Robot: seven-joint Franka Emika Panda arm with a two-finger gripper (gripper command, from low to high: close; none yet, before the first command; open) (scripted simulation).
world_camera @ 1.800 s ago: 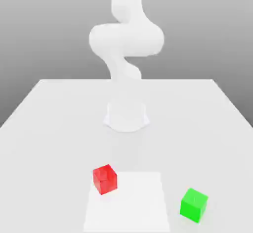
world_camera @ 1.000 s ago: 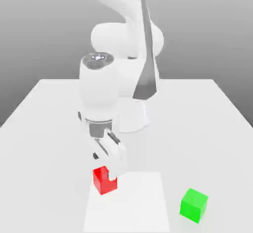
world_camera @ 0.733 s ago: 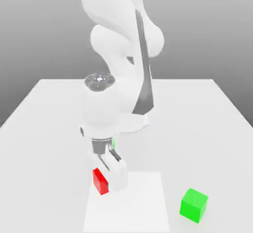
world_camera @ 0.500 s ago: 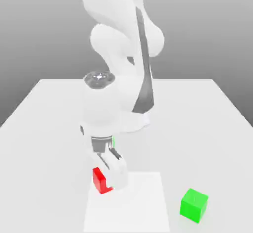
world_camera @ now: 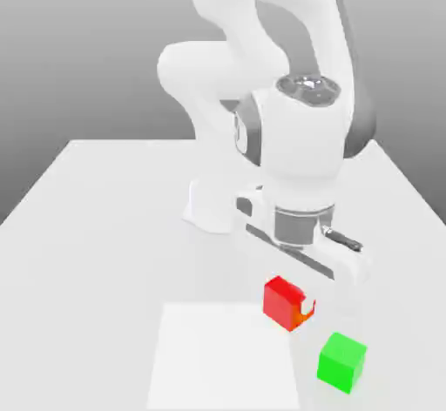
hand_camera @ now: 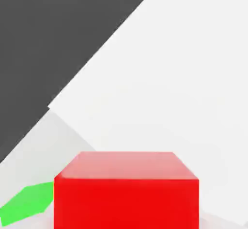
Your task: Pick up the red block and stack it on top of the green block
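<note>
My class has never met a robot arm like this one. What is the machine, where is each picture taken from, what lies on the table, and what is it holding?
The machine is a single white robot arm with a two-finger gripper at its end. The exterior view comes from a camera off the arm and shows the whole scene. The hand view comes from a camera on the robot's hand, so the red block looks large in it.

On the pale table lie a flat white square and, towards the exterior view's right, a green block. The gripper is closed on the red block, which appears to be held above the table. The red block is not on the green one; the job is to stack it there.
</note>
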